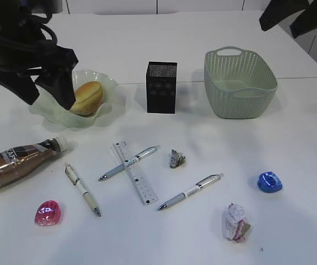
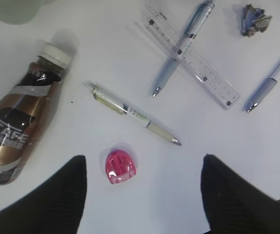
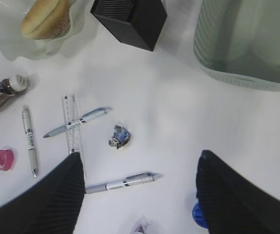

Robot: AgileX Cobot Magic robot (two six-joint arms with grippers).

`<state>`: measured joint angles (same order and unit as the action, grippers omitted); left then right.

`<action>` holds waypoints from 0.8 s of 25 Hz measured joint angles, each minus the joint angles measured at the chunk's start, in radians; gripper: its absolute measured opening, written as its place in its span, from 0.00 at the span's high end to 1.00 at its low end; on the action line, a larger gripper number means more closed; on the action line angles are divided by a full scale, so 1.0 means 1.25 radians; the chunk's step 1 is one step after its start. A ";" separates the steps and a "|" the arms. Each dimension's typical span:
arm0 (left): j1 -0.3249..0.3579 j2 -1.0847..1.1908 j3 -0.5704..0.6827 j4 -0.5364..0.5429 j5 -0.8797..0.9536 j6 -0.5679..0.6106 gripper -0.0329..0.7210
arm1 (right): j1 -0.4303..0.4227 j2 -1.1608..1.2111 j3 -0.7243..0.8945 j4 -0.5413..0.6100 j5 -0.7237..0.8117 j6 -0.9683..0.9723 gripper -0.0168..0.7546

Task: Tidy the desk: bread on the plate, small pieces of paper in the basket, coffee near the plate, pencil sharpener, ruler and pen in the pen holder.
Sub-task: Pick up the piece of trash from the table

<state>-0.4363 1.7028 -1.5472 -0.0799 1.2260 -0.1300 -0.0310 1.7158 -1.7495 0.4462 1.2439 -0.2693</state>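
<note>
Already the bread (image 1: 87,96) sits in the plate (image 1: 106,83); the coffee (image 1: 16,161) lies on its side just in front of that plate; the left gripper (image 2: 142,195) and the right gripper (image 3: 140,195) both hang wide apart, holding nothing.

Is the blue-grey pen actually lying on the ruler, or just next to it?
Touching. In the left wrist view the pen crosses over the clear ruler, its barrel covering the markings; the exterior view shows the same cross.
</note>
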 joint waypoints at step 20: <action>0.000 -0.027 0.000 -0.028 0.007 0.005 0.36 | 0.000 -0.207 0.269 -0.042 0.002 0.025 0.25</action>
<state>-0.4363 1.6691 -1.5472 -0.1150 1.2343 -0.1236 -0.0310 1.4570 -1.4128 0.3934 1.2458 -0.2381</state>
